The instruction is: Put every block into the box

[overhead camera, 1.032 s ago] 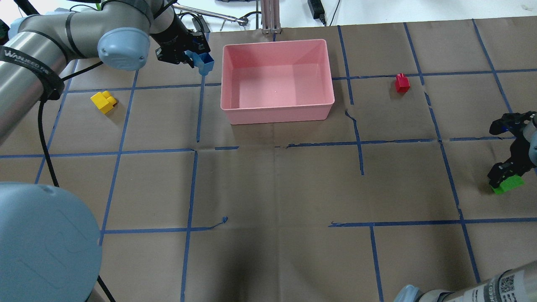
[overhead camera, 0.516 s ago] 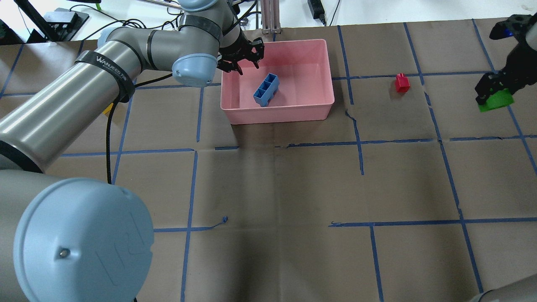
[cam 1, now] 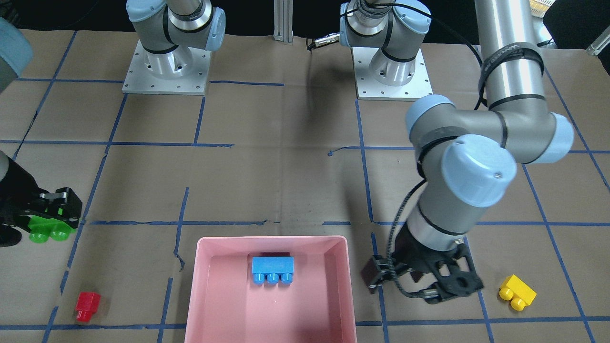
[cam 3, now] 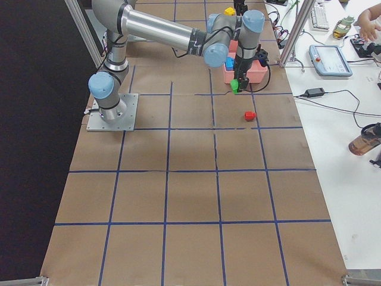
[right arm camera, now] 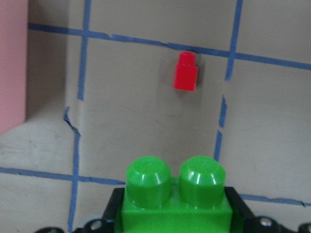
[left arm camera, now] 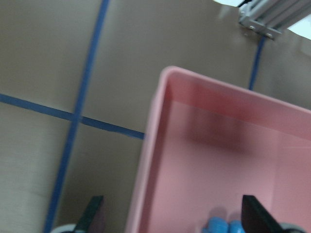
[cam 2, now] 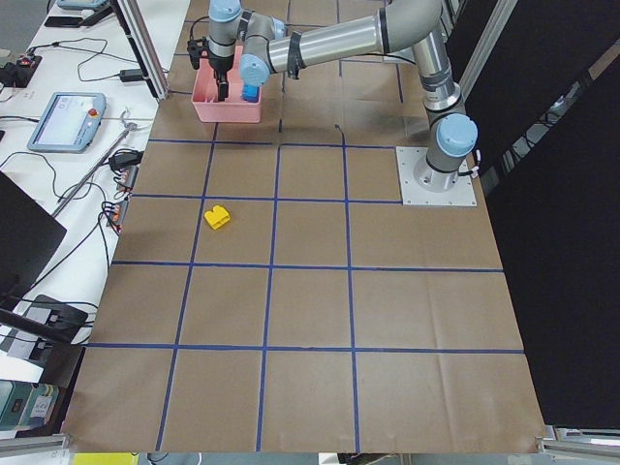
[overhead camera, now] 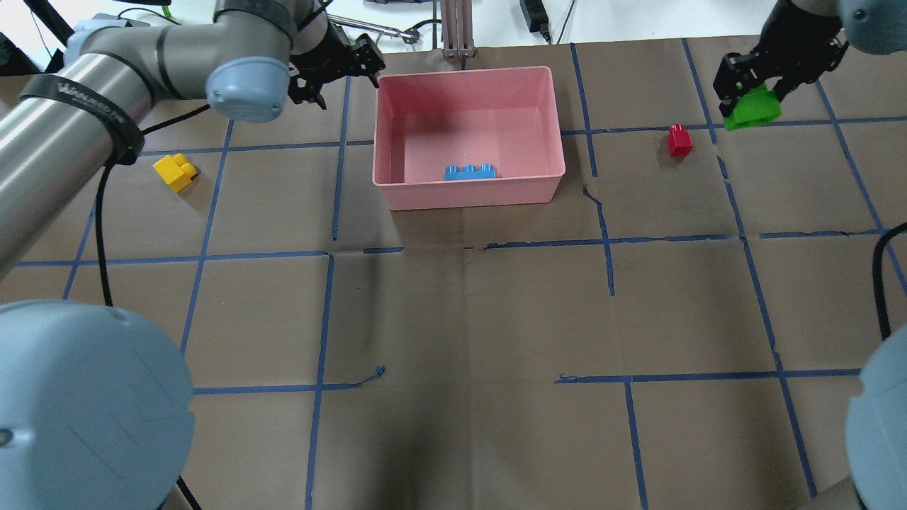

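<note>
The pink box [overhead camera: 468, 71] stands at the far middle of the table, at the bottom middle in the front view [cam 1: 271, 239]. The blue block [overhead camera: 470, 172] lies inside it against one wall [cam 1: 272, 270]. My left gripper [overhead camera: 342, 69] is open and empty beside the box's far left corner [cam 1: 419, 285]; its wrist view looks over the box rim [left arm camera: 155, 126]. The yellow block [overhead camera: 175, 172] lies on the table left of the box. The red block [overhead camera: 679, 139] lies right of the box. My right gripper [overhead camera: 750, 88] is shut on the green block [overhead camera: 752, 112], held above the table beyond the red block [right arm camera: 185, 72].
Brown paper with blue tape lines covers the table. An aluminium post [overhead camera: 458, 28] stands just behind the box. Cables and devices lie past the table's far edge. The two arm bases [cam 1: 164, 62] sit at the robot's side.
The left gripper let the blue block go into the box and drew back to the left of it. The right gripper lifted the green block and carried it far and leftward, near the red block.
</note>
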Available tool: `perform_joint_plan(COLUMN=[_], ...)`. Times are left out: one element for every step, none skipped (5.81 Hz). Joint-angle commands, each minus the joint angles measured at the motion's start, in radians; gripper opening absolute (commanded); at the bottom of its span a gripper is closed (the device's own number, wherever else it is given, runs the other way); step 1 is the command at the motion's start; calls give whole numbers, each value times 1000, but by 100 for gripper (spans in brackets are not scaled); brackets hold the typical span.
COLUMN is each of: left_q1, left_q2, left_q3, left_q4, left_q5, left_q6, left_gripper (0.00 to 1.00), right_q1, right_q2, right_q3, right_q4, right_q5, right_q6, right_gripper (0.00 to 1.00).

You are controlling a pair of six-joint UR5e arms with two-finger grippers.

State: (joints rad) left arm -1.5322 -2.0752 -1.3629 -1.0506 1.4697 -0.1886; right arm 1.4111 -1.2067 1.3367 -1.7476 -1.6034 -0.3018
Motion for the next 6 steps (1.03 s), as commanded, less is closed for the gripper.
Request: perform_joint_plan(left_q1=[207, 307, 361, 385, 386, 394], left_q2=[6, -18, -40, -75, -106, -149], left_q3=[-8, -36, -70, -73, -74, -73], left_q4=[-109, -98, -66, 14, 56, 160], left_q5=[67, 78, 80, 81, 83, 83], left_q6=[459, 670, 801, 951, 1233, 1440], left_gripper=[99, 99, 99, 99, 99, 99], right_q1=[189, 288, 358, 383, 384, 379], right_q2=[121, 216, 313, 393, 450, 455], right_q3=[-165, -257, -333, -367, -366, -366], right_q4=[5, 0, -6, -27, -89, -93], right_q5=[0, 2, 3, 84, 115, 111], right_q6=[198, 327, 389, 401, 401, 388], right_gripper=[31, 31, 31, 31, 32, 61])
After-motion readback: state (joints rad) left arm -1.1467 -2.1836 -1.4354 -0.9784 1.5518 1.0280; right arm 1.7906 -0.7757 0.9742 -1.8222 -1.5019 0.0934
